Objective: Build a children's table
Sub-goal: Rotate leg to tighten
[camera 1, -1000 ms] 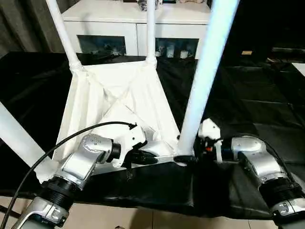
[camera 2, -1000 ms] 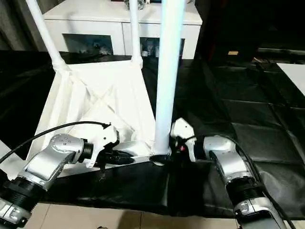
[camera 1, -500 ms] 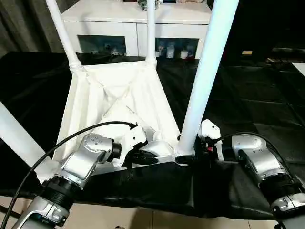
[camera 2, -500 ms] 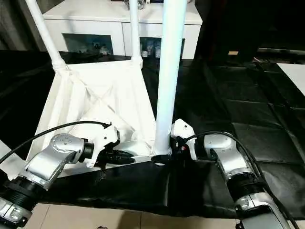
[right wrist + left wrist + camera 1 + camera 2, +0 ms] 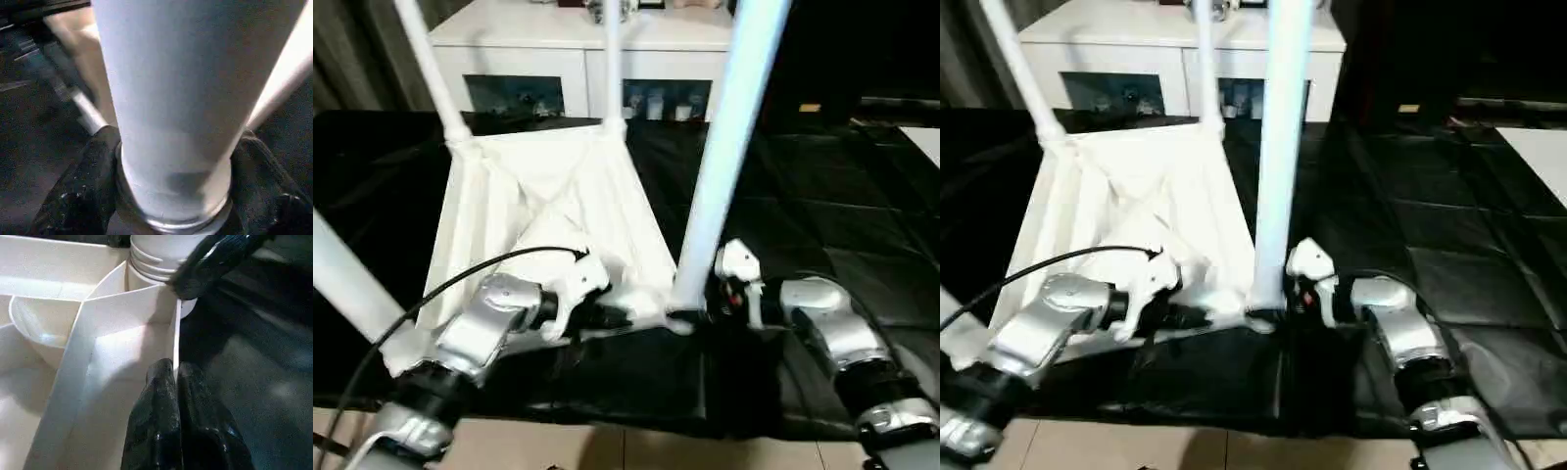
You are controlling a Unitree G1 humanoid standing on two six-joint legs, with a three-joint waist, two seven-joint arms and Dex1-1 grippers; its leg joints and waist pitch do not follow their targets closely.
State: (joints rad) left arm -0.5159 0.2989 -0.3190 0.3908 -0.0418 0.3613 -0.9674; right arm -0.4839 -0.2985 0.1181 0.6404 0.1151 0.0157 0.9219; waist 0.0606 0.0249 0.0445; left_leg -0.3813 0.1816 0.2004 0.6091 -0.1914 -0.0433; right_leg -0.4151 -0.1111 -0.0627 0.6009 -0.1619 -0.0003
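Likely light, stiff, slippery plastic: right gripper point(image 5: 171, 196) fingers straddle the near leg point(image 5: 724, 157) base, left gripper point(image 5: 176, 382) fingers together at the tabletop point(image 5: 548, 196) rim.

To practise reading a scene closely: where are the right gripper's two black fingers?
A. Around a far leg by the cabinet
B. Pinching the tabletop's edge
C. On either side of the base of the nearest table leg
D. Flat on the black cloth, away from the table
C: in the right wrist view the fingers flank the base of the nearest leg, where it meets the corner socket.
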